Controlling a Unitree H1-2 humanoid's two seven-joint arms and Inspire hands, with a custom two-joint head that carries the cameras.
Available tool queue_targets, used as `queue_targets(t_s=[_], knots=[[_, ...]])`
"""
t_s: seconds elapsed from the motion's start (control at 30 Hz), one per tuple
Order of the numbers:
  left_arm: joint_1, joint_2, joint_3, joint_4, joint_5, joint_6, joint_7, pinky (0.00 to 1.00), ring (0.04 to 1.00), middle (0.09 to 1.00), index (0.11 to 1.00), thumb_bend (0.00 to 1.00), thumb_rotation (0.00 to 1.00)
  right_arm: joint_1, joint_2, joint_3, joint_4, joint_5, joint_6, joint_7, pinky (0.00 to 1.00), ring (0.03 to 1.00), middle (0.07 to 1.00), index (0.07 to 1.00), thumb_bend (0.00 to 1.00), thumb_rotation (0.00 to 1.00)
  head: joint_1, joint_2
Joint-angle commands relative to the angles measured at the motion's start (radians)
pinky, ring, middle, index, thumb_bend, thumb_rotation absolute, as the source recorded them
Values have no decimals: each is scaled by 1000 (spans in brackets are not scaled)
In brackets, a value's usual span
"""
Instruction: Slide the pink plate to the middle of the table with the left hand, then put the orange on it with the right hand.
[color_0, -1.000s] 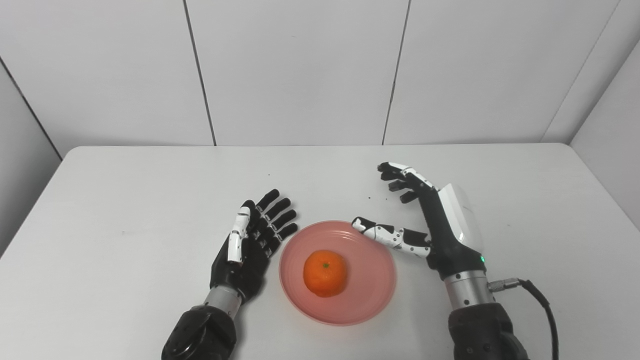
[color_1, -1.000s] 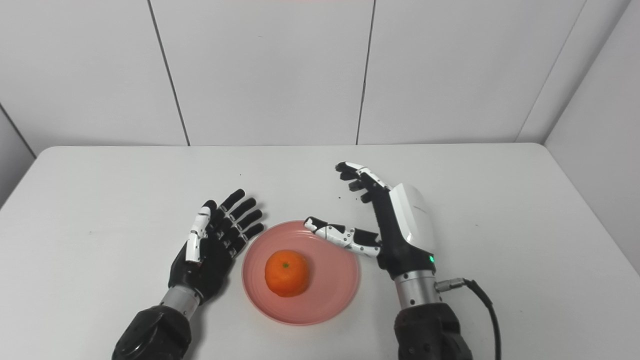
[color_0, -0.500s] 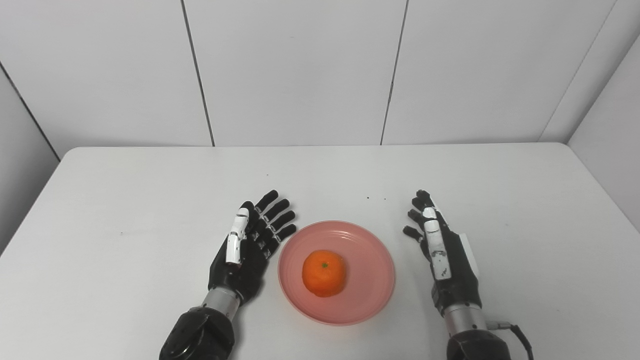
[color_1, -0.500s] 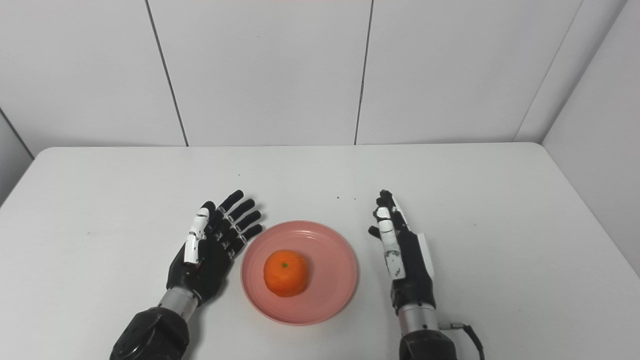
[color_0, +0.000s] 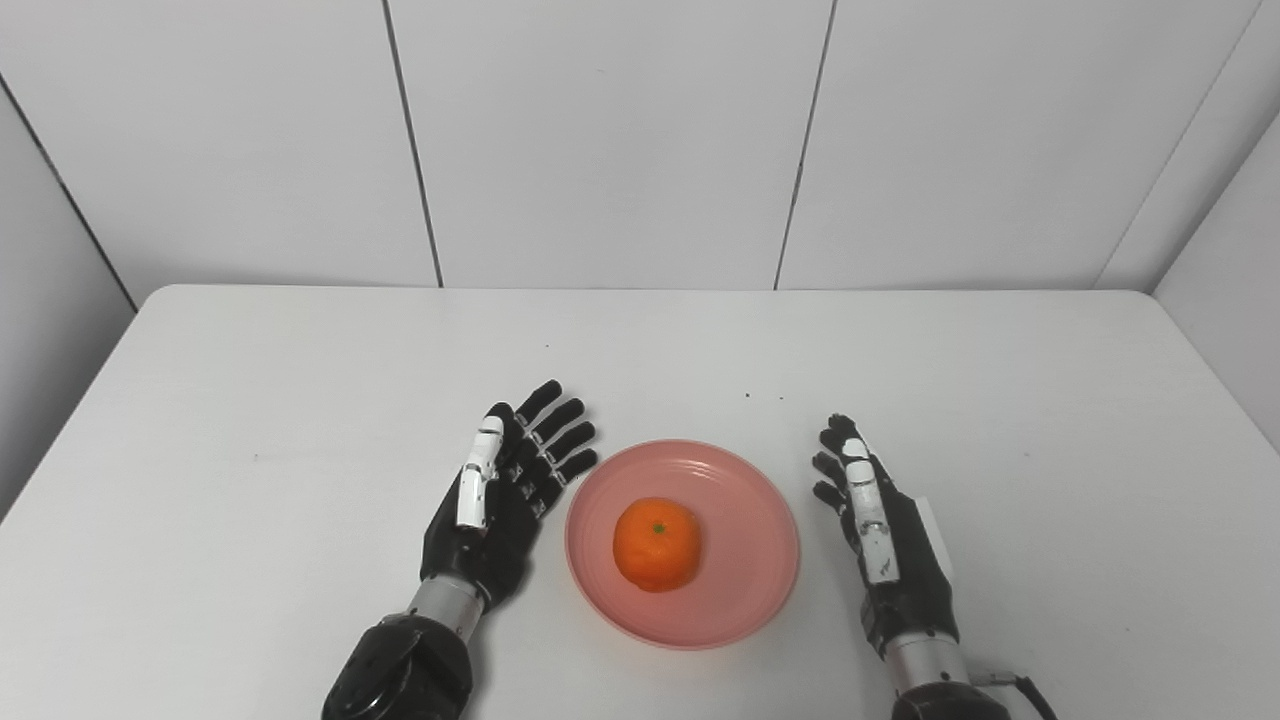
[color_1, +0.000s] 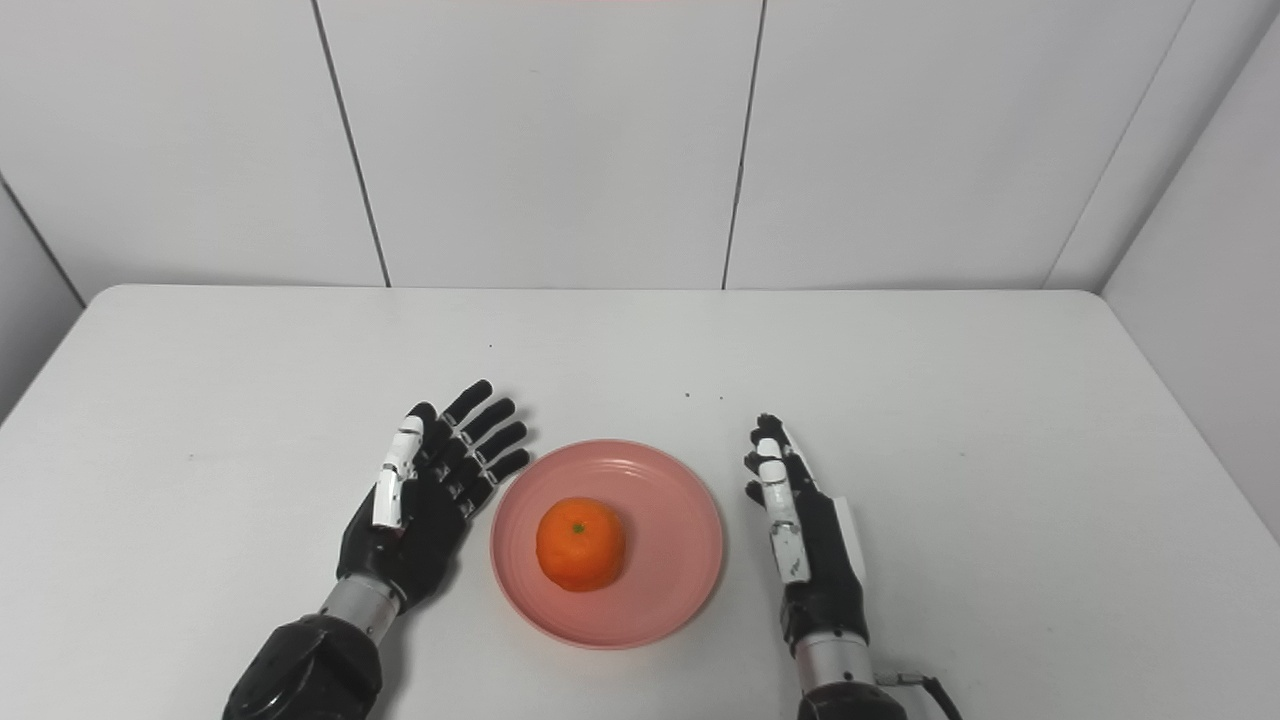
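While the orange (color_0: 656, 543) sits in the middle of the pink plate (color_0: 745, 590), near the front edge of the white table (color_0: 300, 380), both hands flank the plate and hold nothing. The left hand (color_0: 503, 498), palm up, has its fingers spread just beside the plate's left rim. The right hand (color_0: 885, 530) stands edge-on with fingers extended and apart, clear of the right rim. Both views show the same things. 1 second ago the right hand's thumb reached over the plate; it has since drawn back.
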Motion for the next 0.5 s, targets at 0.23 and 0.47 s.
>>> queue_targets(t_s=[0.23, 0.47], knots=[[14, -9, 1, 1, 18, 21, 22, 834, 841, 849, 841, 348, 1000, -11, -9, 14, -19, 7, -43, -14, 903, 909, 920, 914, 260, 1000, -1, -1], [14, -12, 1, 1, 24, 17, 26, 833, 841, 849, 843, 347, 1000, -10, -8, 13, -9, 12, -35, -19, 903, 911, 924, 918, 253, 1000, 2, -3]])
